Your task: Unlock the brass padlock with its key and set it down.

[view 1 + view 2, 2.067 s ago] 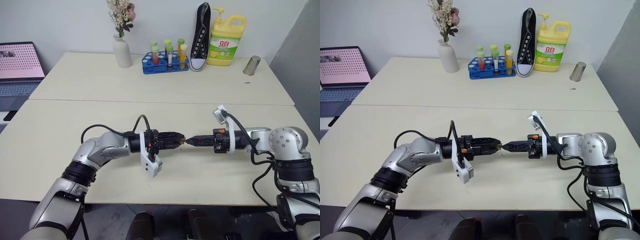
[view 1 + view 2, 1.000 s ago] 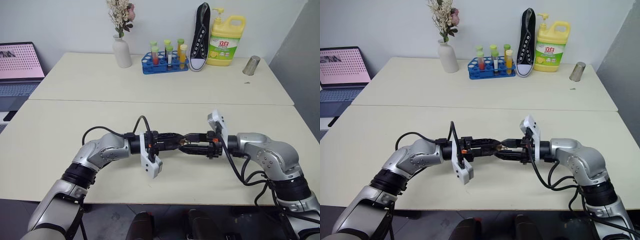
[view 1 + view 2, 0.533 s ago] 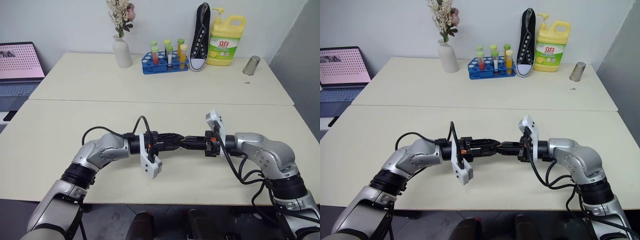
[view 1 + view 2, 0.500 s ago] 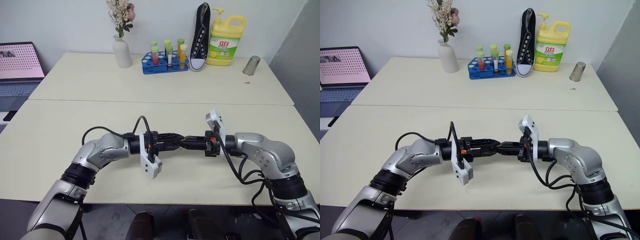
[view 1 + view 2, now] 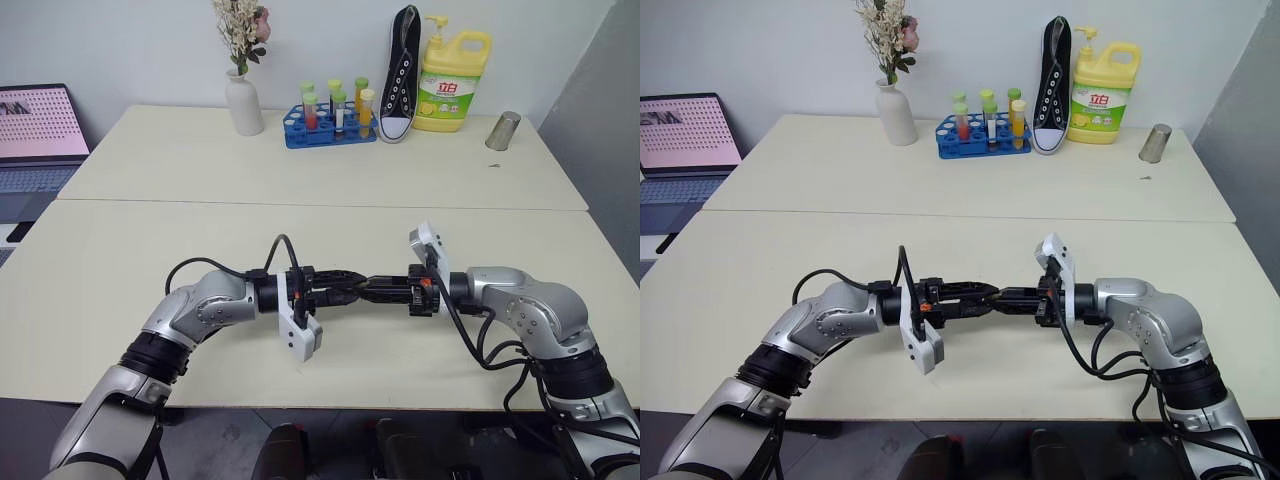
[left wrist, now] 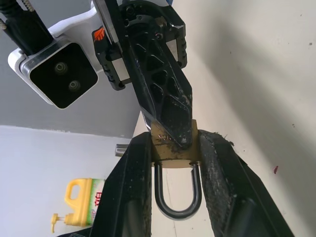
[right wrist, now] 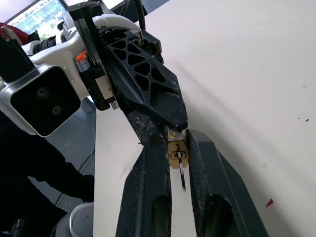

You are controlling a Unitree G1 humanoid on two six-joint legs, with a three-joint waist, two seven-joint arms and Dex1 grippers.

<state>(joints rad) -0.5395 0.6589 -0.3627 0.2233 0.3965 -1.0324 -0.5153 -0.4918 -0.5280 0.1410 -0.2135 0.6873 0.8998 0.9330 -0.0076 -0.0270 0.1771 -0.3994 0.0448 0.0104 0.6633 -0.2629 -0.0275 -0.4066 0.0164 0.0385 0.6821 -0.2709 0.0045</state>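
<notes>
Two claws met tip to tip above the pale surface [image 5: 120, 250], just in front of me. My left claw [image 6: 174, 163] was clenched on the brass padlock [image 6: 174, 154], its silvery shackle [image 6: 177, 197] hanging between those fingers. My right claw [image 7: 177, 143] was pinched on the padlock's body.

Head cameras look down; wrist cameras face each other closely.

Silver-grey jointed arms with looping black cables, white wrist camera housings, and black lattice-ribbed end effector fingers [image 6: 163, 94]
</notes>
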